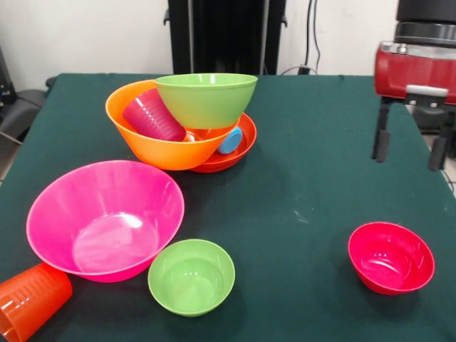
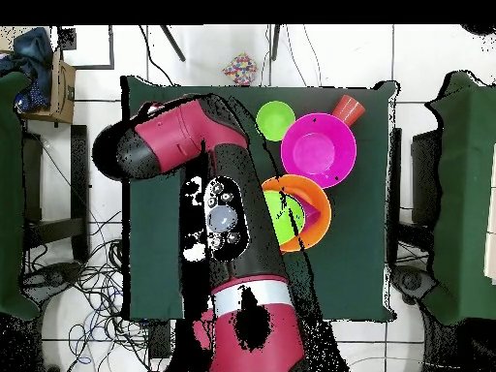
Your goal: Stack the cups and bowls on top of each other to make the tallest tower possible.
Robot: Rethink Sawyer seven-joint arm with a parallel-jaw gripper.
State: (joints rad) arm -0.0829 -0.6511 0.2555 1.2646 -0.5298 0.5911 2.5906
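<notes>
Front view. The tower (image 1: 187,122) stood at the table's (image 1: 313,178) far left: shallow red-orange bowl (image 1: 239,153) as base, large orange bowl (image 1: 153,142) tilted in it, medium green bowl (image 1: 206,98) on top, purple cup (image 1: 152,116) and blue cup (image 1: 230,141) wedged inside. Loose items: large pink bowl (image 1: 105,219), small green bowl (image 1: 191,276), small crimson bowl (image 1: 391,257), orange cup (image 1: 30,301) on its side. All judged light, stiff, glossy and slippery; a rim pinch would suit best. The gripper (image 1: 410,145) hung at right, fingers apart, holding nothing, above and behind the crimson bowl.

Overhead view. The arm (image 2: 194,145) reached across the cloth, hiding the gripper and the crimson bowl.
</notes>
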